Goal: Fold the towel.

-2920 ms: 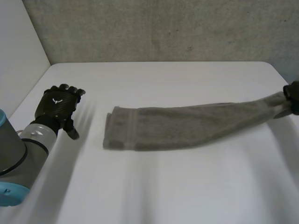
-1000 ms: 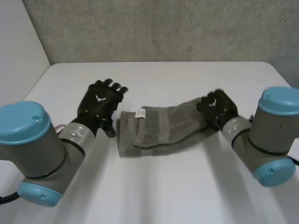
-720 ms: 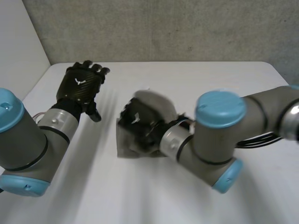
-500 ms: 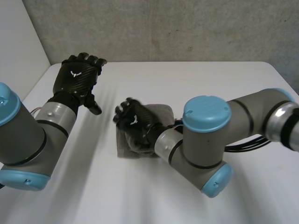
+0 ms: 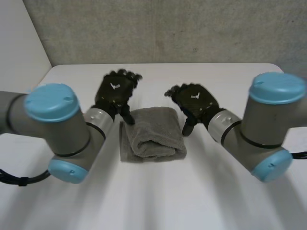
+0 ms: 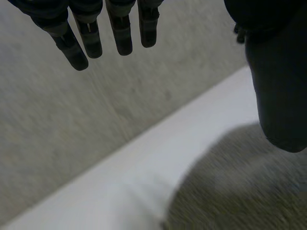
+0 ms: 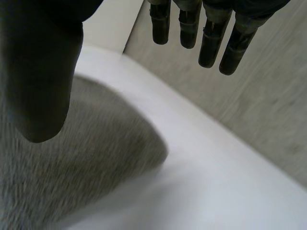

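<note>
1. Grey-jointed and blue-capped, the left arm reaches over the white counter. Its left hand sits just beside the towel's far left corner. The fingers are straight and slightly spread and hold nothing, and the thumb points down at the cloth edge; I cannot tell whether it touches.
2. In the left wrist view, the fingers stretch toward the grey wall. The towel lies below the thumb.
3. The grey-brown towel lies folded into a thick, compact bundle mid-counter, between the two hands.
4. The right hand is just beside the towel's far right corner, with fingers relaxed, spread and empty.
5. In the right wrist view, the towel lies beneath the thumb, and the fingers reach out past the towel's edge.
</note>
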